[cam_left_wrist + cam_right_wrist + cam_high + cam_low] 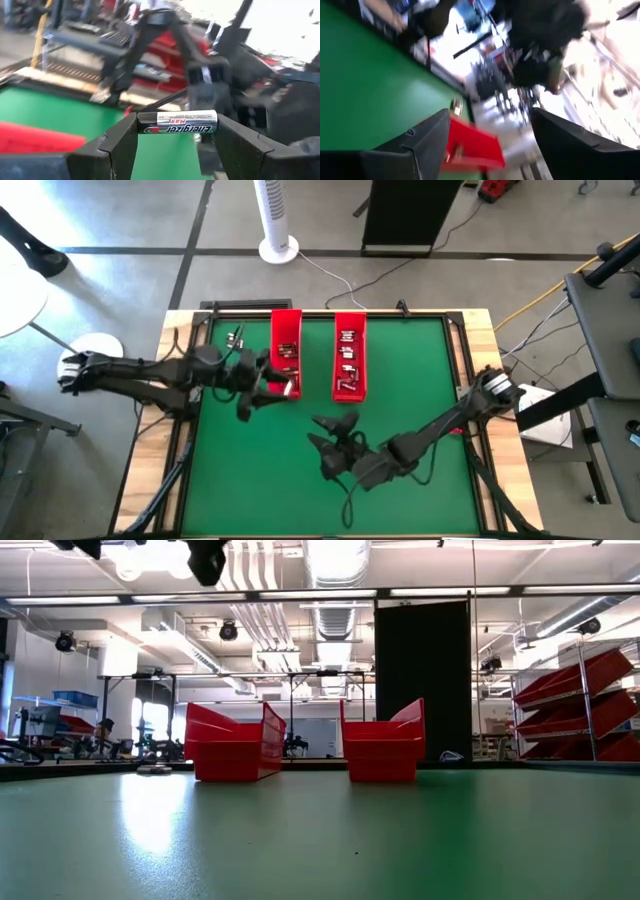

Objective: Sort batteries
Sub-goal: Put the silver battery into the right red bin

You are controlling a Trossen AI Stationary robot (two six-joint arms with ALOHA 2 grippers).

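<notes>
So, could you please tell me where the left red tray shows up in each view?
High view: left red tray at the mat's far middle, under the left gripper.
Low view: left of centre.
Left wrist view: red strip at lower left.
Right wrist view: cannot tell which tray shows.
Shared landmark: the green mat.

Bright ceiling strip lights fill the room, and their glare lies as a pale sheen on the green table in the low view. Both wrist views are smeared by motion blur, with washed-out white patches in the background. The overhead view is evenly lit with soft shadows.
</notes>
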